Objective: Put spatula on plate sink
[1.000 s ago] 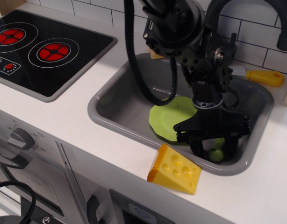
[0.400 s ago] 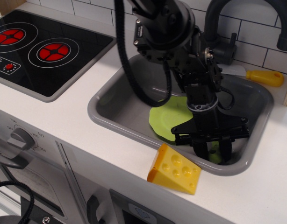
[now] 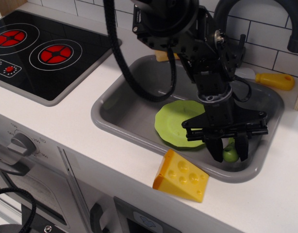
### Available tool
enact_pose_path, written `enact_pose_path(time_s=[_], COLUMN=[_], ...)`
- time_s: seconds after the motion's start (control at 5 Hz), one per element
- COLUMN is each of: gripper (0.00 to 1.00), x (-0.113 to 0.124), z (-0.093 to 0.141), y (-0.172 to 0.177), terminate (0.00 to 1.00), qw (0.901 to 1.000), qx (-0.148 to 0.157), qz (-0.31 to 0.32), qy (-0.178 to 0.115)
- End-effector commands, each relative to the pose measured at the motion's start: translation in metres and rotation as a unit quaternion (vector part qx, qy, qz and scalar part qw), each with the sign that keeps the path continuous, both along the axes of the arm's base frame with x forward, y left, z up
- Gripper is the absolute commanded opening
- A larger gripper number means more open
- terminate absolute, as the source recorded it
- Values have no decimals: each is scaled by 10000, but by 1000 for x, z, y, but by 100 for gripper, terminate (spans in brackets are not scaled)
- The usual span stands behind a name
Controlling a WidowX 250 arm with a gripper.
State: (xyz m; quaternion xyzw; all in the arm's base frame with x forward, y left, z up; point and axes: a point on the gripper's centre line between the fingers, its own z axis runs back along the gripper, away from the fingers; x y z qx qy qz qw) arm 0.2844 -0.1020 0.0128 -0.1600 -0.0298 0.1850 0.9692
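Note:
The spatula (image 3: 231,155) shows only as a bit of lime-green handle in the front right corner of the grey sink (image 3: 106,112); its dark head is hidden behind my gripper. My gripper (image 3: 230,151) points down into that corner with its two black fingers closed against the green handle on either side. The round lime-green plate (image 3: 178,121) lies flat on the sink floor just left of the gripper, partly covered by my arm. The spatula is beside the plate, not on it.
A yellow cheese wedge (image 3: 181,175) sits on the white counter at the sink's front rim. A yellow-handled toy knife (image 3: 275,81) lies behind the sink at the right. The dark faucet (image 3: 236,14) arches over the back. The black stovetop (image 3: 42,53) is at the left.
The gripper's fingers have closed in from wide open onto the green handle. The gripper has shifted a little right and risen slightly. The plate has not moved.

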Motion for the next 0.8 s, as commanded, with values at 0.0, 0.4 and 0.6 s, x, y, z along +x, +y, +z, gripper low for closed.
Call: enact_pose_path(time_s=[0.0,0.4,0.6], gripper=[0,0,0], x=[12,22,29], z=[22,19,11], y=[35,68,77], terminate=[0,0,0], qw=[9973,9938,9925], qx=[518,714,766], qz=[511,843,935], qy=[105,88,158])
